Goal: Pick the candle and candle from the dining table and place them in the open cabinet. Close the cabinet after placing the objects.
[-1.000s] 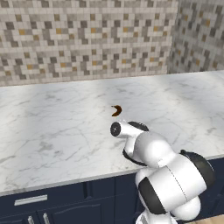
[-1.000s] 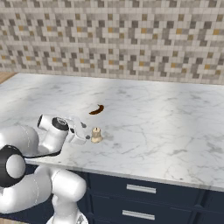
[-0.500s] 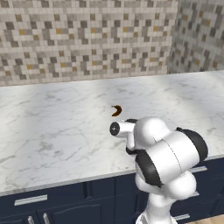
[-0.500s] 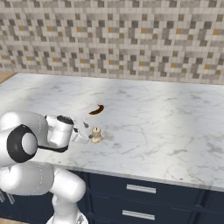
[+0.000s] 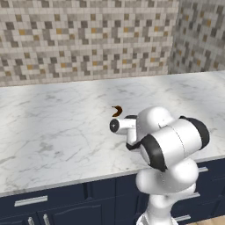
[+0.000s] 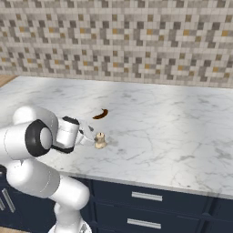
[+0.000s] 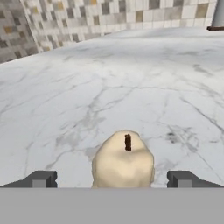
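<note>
The short lumpy cream candle (image 6: 100, 141) stands on the white marble dining table (image 6: 173, 132), close to its front edge. In the hand view this candle (image 7: 124, 162) sits low and centred with its dark wick up. It lies between my gripper's (image 7: 113, 180) two fingertips (image 7: 41, 179), which stand wide apart and clear of it, so the gripper is open. In the right base view the gripper (image 6: 88, 136) is just left of the candle. A pale upright cylinder on a brown base (image 7: 217, 19) is cut off at the hand view's far top right. The open cabinet is out of view.
A brown banana lies on the marble just behind the candle. A mosaic tile wall (image 5: 88, 39) runs along the back of the table. Navy drawer fronts with silver handles (image 6: 146, 196) sit below the front edge.
The arm's elbow has risen and swung over, and the hand has edged closer to the cream candle. The candle and the banana have stayed put. The jaws stay open.
</note>
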